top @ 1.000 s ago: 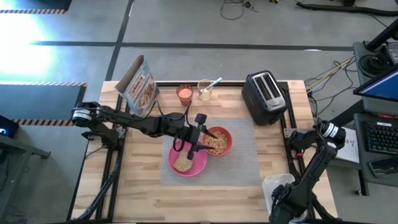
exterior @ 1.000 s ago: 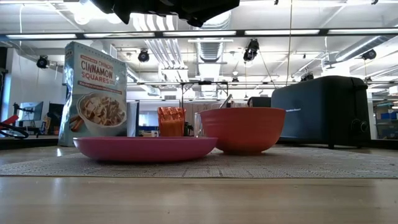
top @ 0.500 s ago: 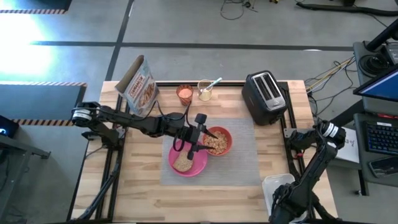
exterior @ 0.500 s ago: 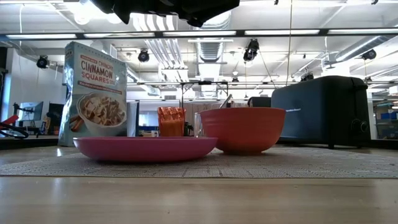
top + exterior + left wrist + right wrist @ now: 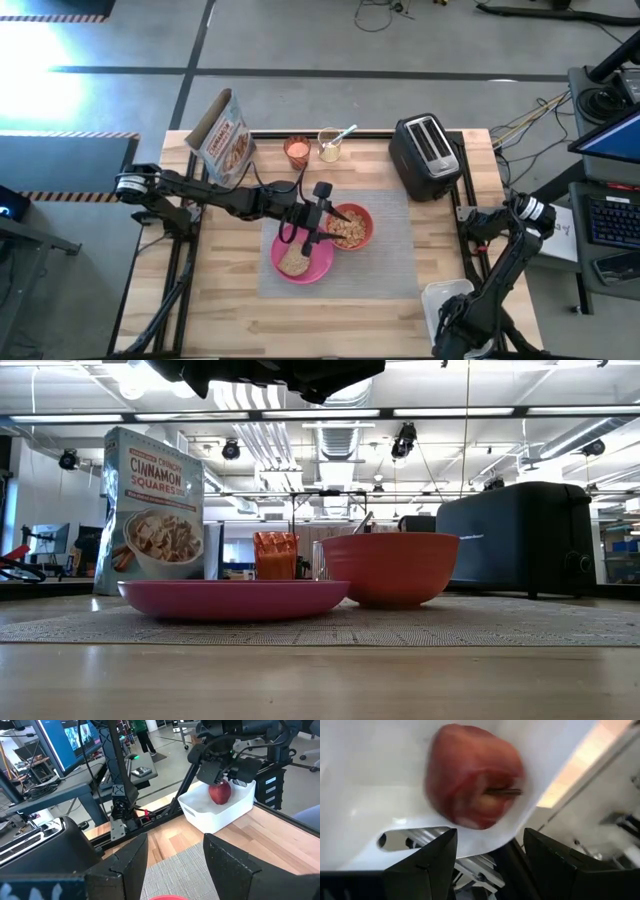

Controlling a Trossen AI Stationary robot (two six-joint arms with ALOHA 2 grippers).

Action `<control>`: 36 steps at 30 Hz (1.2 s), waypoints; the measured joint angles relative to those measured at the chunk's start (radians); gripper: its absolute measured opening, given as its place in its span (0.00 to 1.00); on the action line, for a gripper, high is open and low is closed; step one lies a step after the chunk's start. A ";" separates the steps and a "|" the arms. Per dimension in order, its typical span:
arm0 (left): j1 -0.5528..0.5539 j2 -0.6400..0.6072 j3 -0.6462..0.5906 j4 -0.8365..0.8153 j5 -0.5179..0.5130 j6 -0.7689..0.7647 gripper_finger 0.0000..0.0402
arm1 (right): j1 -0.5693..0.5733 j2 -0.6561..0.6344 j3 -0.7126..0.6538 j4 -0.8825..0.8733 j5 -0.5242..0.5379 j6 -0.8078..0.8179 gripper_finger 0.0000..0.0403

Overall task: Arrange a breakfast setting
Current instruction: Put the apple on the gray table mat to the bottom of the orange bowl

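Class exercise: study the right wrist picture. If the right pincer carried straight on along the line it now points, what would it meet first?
Most likely the red apple, which lies in the white bin directly ahead of the right pincer. Its jaws stand open with nothing between them. How far off the apple lies is hard to judge.

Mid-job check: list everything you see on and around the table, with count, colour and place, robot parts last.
mat: one, grey, table centre
plate: one, pink, on the mat, food on it
bowl: one, orange-red, on the mat beside the plate, holding cereal
cup: one, orange, far edge of table
glass: one, clear, beside the cup, utensil standing in it
cereal bag: one, far left corner
toaster: one, black, far right
bin: one, white, near right corner
apple: one, red, in the bin
left end effector: open, over plate and bowl
right end effector: open, above the apple
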 joint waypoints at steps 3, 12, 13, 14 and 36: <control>0.000 0.000 0.000 0.000 0.000 0.000 0.44 | 0.000 -0.002 0.003 0.014 0.056 -0.047 0.54; 0.000 0.000 0.000 0.000 0.000 0.000 0.44 | 0.000 -0.002 0.022 0.020 0.084 -0.077 0.54; 0.000 0.000 0.000 0.000 0.000 0.000 0.44 | 0.000 -0.002 0.020 0.019 0.084 -0.068 0.54; 0.000 0.000 0.000 0.000 0.000 0.000 0.44 | -0.001 -0.002 0.018 0.014 0.084 -0.060 0.54; 0.000 0.000 0.000 -0.010 0.000 0.000 0.44 | -0.005 -0.002 0.014 0.036 0.160 -0.168 0.54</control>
